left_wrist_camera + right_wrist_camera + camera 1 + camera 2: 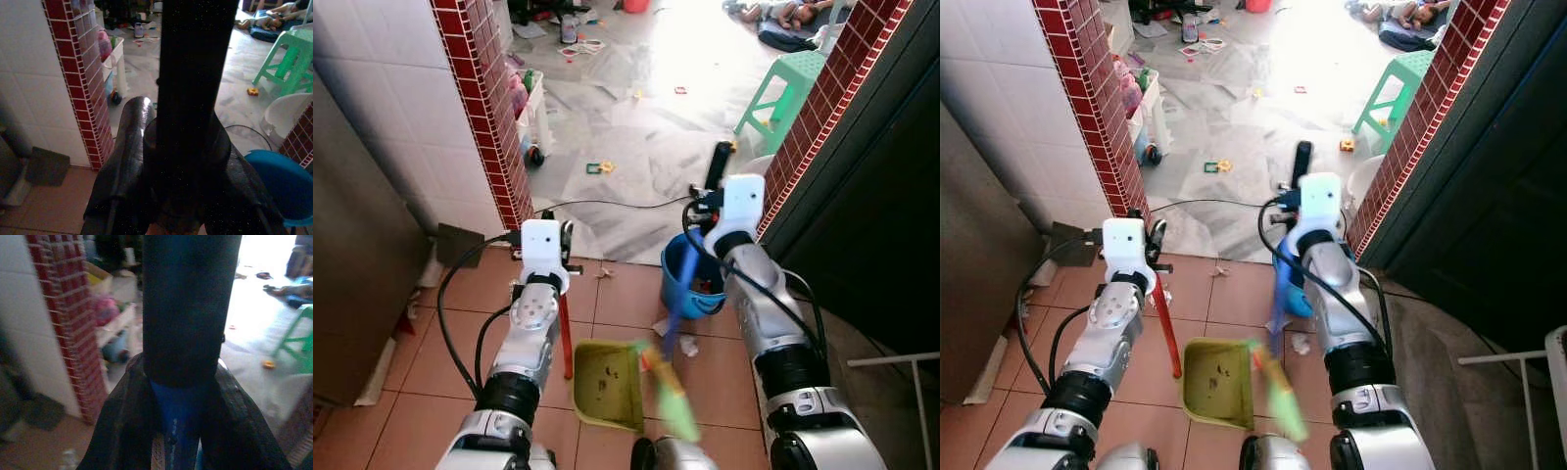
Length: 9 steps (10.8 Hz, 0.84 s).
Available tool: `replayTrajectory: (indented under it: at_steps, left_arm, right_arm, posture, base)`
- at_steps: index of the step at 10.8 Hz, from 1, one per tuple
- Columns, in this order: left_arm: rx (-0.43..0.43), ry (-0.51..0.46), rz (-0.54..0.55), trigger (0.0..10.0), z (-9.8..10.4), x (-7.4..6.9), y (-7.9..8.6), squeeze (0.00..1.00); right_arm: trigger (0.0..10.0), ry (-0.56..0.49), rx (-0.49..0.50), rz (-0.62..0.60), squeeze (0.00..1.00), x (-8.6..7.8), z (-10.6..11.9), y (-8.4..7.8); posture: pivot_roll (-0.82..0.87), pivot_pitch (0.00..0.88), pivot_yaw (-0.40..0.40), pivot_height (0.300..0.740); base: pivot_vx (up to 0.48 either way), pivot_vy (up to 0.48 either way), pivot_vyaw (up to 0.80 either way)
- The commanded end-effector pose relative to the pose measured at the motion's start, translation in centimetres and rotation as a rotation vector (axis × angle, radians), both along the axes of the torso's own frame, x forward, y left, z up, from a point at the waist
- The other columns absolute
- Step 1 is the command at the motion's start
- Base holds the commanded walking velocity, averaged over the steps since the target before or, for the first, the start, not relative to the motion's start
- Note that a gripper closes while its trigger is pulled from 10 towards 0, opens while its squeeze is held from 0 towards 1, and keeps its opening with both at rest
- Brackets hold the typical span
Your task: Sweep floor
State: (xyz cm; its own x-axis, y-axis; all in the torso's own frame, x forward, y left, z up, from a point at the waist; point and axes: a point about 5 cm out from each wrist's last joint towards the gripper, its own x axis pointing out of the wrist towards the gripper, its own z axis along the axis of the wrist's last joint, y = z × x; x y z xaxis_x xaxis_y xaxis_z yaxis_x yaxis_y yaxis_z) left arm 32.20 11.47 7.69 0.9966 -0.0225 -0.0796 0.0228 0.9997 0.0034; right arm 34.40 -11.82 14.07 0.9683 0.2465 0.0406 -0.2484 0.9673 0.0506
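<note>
Nearest the head camera, a yellow-green dustpan is lying on the terracotta tile floor between the two silver arms, and the blurred green head of a broom is moving just beside its right edge. The left pincer is closing on the dustpan's red handle, which is standing upright. The right pincer is gripping the broom's blue shaft, black at the top. A blue bucket is standing behind the shaft near a red brick pillar, with scraps of litter lying nearby. Beyond the doorway, a green plastic stool is standing on a pale floor strewn with toys. In the left wrist view, both black fingers are pressing against a dark pole. In the right wrist view, the fingers are clamping the blue shaft below its black grip.
</note>
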Motion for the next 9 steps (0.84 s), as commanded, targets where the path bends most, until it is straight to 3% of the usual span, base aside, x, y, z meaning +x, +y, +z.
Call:
replayTrajectory:
  at_steps: [1,3,6,7,9]
  left_arm:
    - [-0.01,-0.024,-0.016,10.0,0.6,0.4,-0.6,0.0]
    - [-0.01,-0.026,-0.022,10.0,0.5,0.6,-0.8,0.0]
    - [-0.007,-0.021,-0.028,10.0,0.3,0.8,-1.0,0.0]
    - [-0.006,-0.021,-0.031,10.0,0.2,0.8,-1.1,0.0]
    - [-0.005,-0.02,-0.034,10.0,0.2,0.8,-1.2,0.0]
  right_arm:
    - [10.0,-0.049,0.06,0.062,0.0,0.2,2.0,0.9]
    - [10.0,-0.163,0.095,0.128,0.0,0.2,5.6,1.2]
    - [10.0,-0.393,-0.078,0.035,0.0,0.6,10.1,-1.0]
    - [10.0,-0.441,-0.152,0.005,0.0,0.6,10.6,-1.6]
    - [10.0,-0.417,-0.259,-0.013,0.0,0.4,8.8,-2.8]
  posture:
    - [-0.05,0.034,-0.068,0.74]
    - [-0.06,0.033,-0.069,0.74]
    - [-0.07,0.03,-0.068,0.74]
    - [-0.07,0.03,-0.068,0.74]
    - [-0.07,0.027,-0.071,0.74]
  base:
    - [0.0,0.0,0.0]
    - [0.0,0.0,0.0]
    - [0.0,0.0,0.0]
    - [0.0,0.0,0.0]
    - [0.0,0.0,0.0]
